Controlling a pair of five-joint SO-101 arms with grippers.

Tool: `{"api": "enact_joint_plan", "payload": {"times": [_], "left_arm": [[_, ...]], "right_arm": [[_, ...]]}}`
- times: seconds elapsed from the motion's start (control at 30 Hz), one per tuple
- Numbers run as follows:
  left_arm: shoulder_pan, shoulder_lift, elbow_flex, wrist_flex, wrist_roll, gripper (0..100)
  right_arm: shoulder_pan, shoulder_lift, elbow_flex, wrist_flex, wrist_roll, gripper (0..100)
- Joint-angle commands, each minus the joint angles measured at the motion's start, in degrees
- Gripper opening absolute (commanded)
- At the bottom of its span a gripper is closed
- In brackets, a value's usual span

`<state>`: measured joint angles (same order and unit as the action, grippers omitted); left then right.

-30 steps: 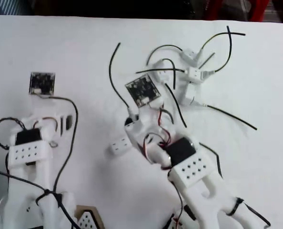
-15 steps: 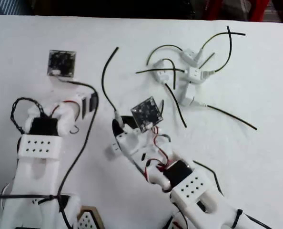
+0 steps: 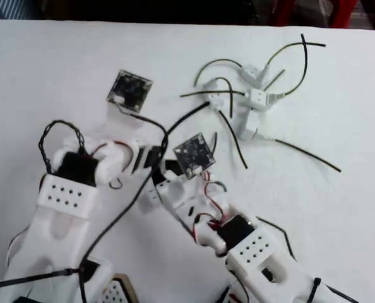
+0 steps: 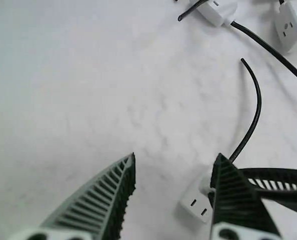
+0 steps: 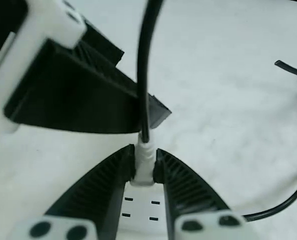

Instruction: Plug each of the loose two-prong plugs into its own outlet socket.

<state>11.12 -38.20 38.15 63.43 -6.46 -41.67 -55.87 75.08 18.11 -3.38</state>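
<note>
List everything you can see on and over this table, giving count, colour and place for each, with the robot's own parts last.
Table: one, white, beneath everything.
Plug and socket pieces: about four, white, clustered toward the far right of the table in the high view.
Cables: several, black, trailing from those pieces.
Held plug: one, white with a black cable, near the table's middle, in the right gripper.
Left gripper: one, dark ribbed fingers, open, over bare table beside the held plug.
Right gripper: one, dark ribbed fingers, shut on the held plug's cable end.
</note>
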Motion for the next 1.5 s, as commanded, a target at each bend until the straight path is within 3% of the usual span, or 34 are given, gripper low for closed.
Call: {"api": "enact_joint_plan", "payload": {"times": [0.0, 0.2, 0.37, 0.5, 0.7, 0.9, 1.17, 1.4, 1.47], "left_arm": [[1.8, -2.0, -2.5, 0.7, -0.3, 25], [1.2, -2.0, -2.7, 2.1, -0.7, 25], [-3.4, -1.4, -2.3, 2.4, -7.9, 25], [-4.7, -1.4, 0.3, 2.4, -14.6, 31], [2.6, -1.3, 8.3, 1.9, -21.5, 31], [7.3, 6.7, 11.7, -2.7, -24.0, 32], [7.1, 33.0, -1.9, -2.6, -23.7, 31], [6.7, 45.6, -13.7, -1.1, -23.5, 11], [6.5, 46.9, -16.9, -1.0, -21.3, 10]], "right_arm": [[-0.2, -0.8, -0.3, -0.7, -0.4, 1.7], [3.4, -1.2, 0.2, -0.9, -3.4, 1.7], [13.9, -1.5, -2.3, -1.2, -4.4, 1.7], [21.8, -1.5, -3.8, -3.2, -11.9, 1.7], [30.4, -1.5, -3.9, -7.6, -18.1, 1.7], [31.3, -0.9, -3.6, -7.7, -18.9, 1.7], [31.3, -0.9, -3.5, -7.5, -18.6, 1.7], [31.3, -0.9, -3.5, -7.5, -18.6, 1.7], [31.3, -0.9, -3.5, -7.6, -18.6, 1.7]]}}
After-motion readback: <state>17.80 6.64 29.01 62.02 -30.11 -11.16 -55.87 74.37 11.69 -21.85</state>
